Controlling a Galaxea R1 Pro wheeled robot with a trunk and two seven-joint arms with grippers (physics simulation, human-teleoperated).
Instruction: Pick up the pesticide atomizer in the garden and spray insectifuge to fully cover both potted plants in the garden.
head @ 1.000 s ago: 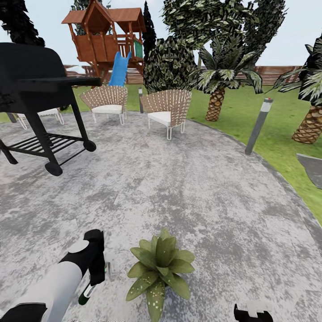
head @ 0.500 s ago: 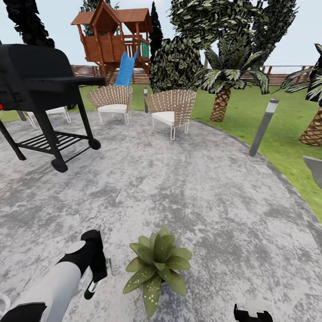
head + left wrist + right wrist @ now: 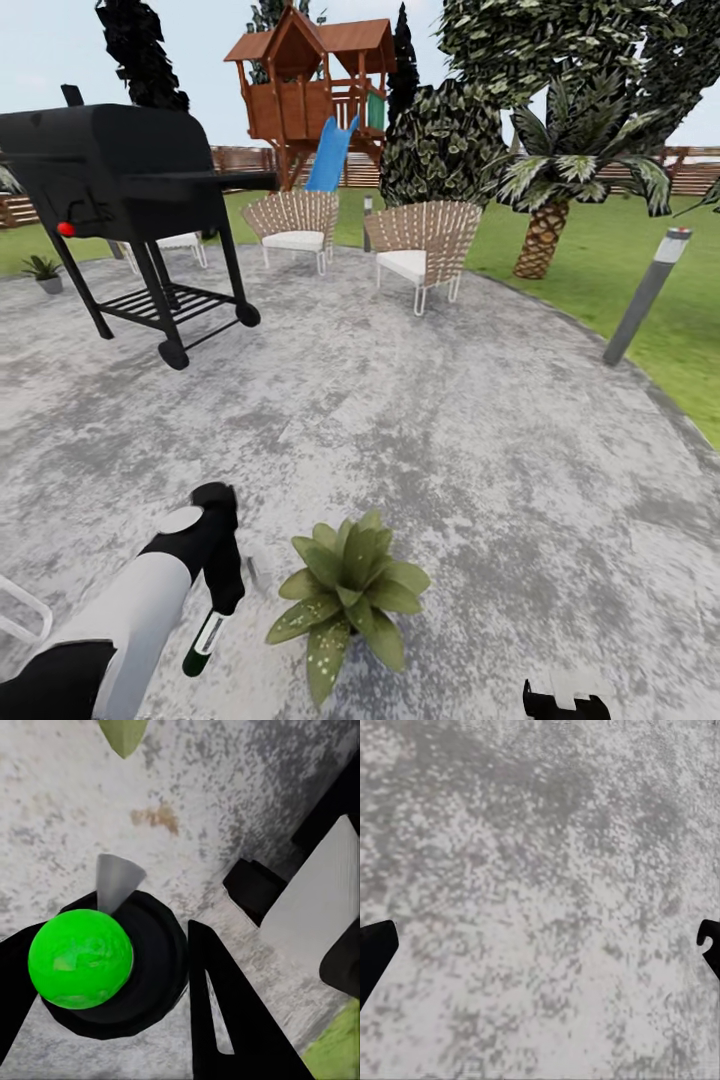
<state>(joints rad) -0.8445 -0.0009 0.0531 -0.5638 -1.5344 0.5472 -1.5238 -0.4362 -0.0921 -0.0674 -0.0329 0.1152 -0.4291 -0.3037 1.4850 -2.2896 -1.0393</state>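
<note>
Head view puts the left gripper low over the stone patio, its fingers clamped on the pesticide atomizer, which hangs tilted with its dark end down and a white band showing on the green body. It sits just beside the near potted plant, on that plant's left and well in from the patio's edge. On the left wrist view the bottle reads as a bright green dome in a dark ring between the black fingers, with a grey cone of a nozzle beside it and one leaf tip beyond.

My worry is aim: with the bottle tipped like that, spray could wet the paving instead of the leaves, or cover only the near side of the rosette. No mist is visible now, though pale specks dot the front leaves. A loose hold could also let the bottle slip.

A second small potted plant stands far off by the patio's left edge, behind the black grill. The right gripper hovers over bare stone, its fingers wide apart.
</note>
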